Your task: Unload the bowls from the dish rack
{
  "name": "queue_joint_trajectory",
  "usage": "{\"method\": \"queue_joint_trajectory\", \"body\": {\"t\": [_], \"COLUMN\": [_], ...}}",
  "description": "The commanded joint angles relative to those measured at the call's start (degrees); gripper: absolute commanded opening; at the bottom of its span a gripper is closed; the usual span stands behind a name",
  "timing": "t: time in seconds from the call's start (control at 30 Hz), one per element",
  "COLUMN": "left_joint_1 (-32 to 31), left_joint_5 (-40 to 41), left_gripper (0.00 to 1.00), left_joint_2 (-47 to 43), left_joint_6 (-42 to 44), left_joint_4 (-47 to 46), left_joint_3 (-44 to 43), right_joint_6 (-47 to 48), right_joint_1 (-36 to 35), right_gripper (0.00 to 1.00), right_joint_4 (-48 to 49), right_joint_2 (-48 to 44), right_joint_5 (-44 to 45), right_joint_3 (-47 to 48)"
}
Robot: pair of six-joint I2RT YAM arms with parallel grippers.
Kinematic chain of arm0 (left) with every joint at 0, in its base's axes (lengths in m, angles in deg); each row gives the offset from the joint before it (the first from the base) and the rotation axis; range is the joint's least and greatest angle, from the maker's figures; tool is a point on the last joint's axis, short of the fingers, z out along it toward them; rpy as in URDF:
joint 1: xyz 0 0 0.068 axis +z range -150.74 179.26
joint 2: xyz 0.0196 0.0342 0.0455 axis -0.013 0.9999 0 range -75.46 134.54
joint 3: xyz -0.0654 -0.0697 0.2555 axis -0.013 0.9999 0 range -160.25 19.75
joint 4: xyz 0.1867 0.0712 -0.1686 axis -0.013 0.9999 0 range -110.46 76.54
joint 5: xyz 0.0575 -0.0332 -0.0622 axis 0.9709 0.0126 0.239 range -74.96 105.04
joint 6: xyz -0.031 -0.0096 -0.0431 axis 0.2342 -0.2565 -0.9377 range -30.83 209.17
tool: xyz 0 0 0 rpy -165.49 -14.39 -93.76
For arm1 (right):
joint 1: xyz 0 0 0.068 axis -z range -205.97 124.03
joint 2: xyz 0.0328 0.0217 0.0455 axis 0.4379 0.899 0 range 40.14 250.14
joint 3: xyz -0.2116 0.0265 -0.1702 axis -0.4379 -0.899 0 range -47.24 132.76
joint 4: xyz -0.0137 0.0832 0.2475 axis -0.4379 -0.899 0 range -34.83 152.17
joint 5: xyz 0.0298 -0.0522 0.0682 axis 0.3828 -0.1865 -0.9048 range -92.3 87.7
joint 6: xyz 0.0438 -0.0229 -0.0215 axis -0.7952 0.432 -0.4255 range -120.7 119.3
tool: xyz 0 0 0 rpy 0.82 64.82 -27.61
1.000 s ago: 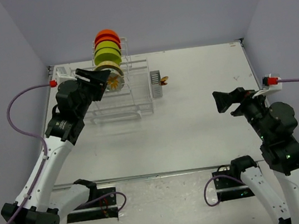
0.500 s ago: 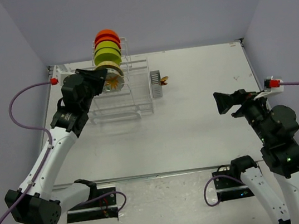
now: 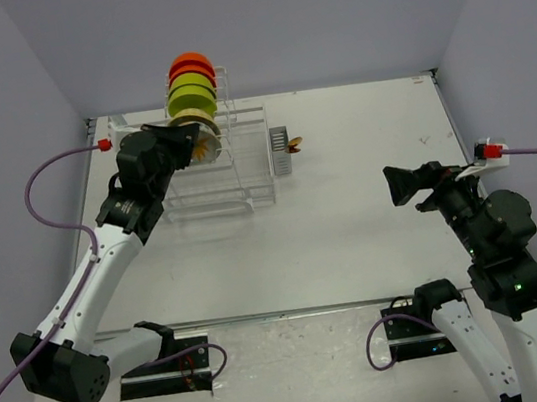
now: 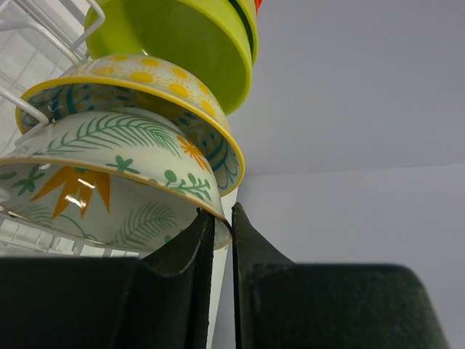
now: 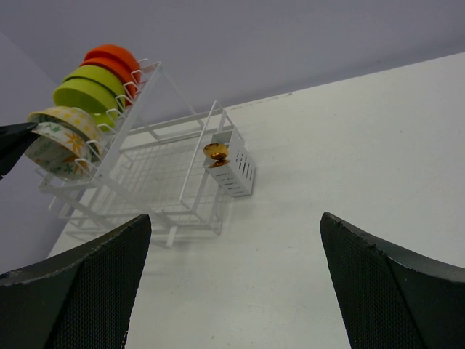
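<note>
None of the bowls has reached the desk [image 3: 359, 127] yet, so by the look of things the unloading is only at its first pick.

At far left, the left arm reaches across to the rack's raised tier. Its claw [image 4: 219, 218] is pinched nearly together on the upper rim of the front patterned bowl [image 4: 109, 196], a pale dish painted with green fronds and an orange flower. The wrist view shows that rim slotted between the two dark fingers.

Directly behind it sits a second patterned bowl [image 4: 145, 80] with yellow dots, then the lime-green bowls [image 4: 189, 36] and, at the back of the row, the orange bowls [image 3: 190, 63]. All stand on edge, packed one against the next in the upright wires.

The dish rack [image 5: 156, 174] itself stands at the far left of the desk, with nothing showing in its lower wire bed. At its right end hangs the grey cutlery basket [image 3: 280, 151], with a small amber object [image 5: 215, 153] at its top that is too small to identify.

At right, well apart from the rack, the right claw [image 3: 397, 184] hovers above bare desk. Its fingers are spread wide, holding nothing and pointed toward the rack.

The whole row remains to be lifted out and set down, front bowl first.
</note>
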Motion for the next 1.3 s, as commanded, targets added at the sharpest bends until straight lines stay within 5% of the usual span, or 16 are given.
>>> {"method": "queue_joint_trajectory", "body": {"t": [0.0,1.27], "left_joint_1": [-0.02,-3.45], "left_joint_5": [3.75,-5.22], "left_gripper": [0.0,0.0], "left_joint_2": [-1.91,-11.23], "left_joint_6": [-0.19,10.62], "left_joint_4": [-2.17,-22.22], "left_joint_3": [-0.01,9.49], "right_joint_6": [0.75,1.11], "right_joint_1": [-0.08,-0.09], "right_gripper": [0.99,0.99], "right_joint_4": [2.23,1.7], "right_joint_2": [-0.41,-0.68], "right_joint_5": [0.92,3.03], "right_joint_3": [0.09,1.32]}}
